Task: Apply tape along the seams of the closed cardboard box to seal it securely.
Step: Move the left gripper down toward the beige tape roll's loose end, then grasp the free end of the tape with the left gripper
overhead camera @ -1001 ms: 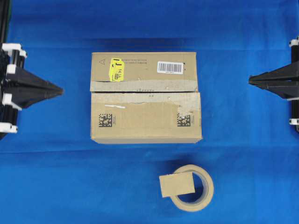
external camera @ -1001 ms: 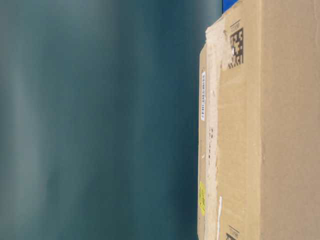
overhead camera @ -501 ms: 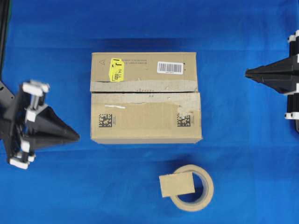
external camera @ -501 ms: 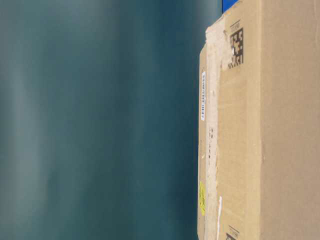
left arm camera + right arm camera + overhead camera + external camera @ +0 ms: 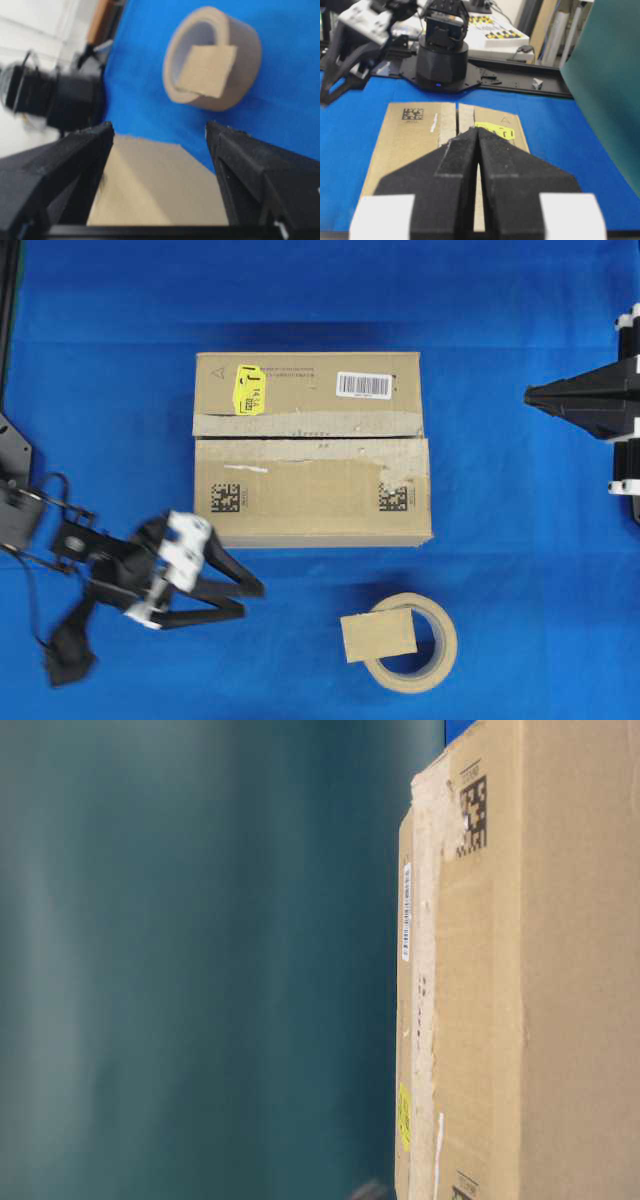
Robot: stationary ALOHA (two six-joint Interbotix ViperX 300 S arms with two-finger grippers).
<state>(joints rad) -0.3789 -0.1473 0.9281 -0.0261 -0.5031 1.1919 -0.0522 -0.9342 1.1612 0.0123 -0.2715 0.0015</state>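
Note:
The brown cardboard box (image 5: 310, 490) sits closed mid-table, its yellow sticker (image 5: 249, 389) at the far left. The seams (image 5: 300, 437) run left to right between the flaps, edged with ragged old tape. A square piece of tape (image 5: 378, 635) lies on the beige tape roll (image 5: 447, 640) in front of the box. My left gripper (image 5: 250, 600) is open near the box's front left corner and points toward the roll. Its wrist view shows the tape (image 5: 207, 70) on the roll (image 5: 247, 55) beyond the fingers (image 5: 100, 137), empty. My right gripper (image 5: 530, 395) is shut, right of the box.
Blue cloth (image 5: 120, 390) covers the table. In the table-level view the box (image 5: 540, 970) fills the right side and a blurred teal surface (image 5: 200, 960) the left. The right wrist view shows the box (image 5: 410, 145) and the other arm's black base (image 5: 442, 50) beyond it.
My left arm has swung from the table's left edge toward the front of the box, and its jaws have opened wide. The right arm, box and tape have stayed put.

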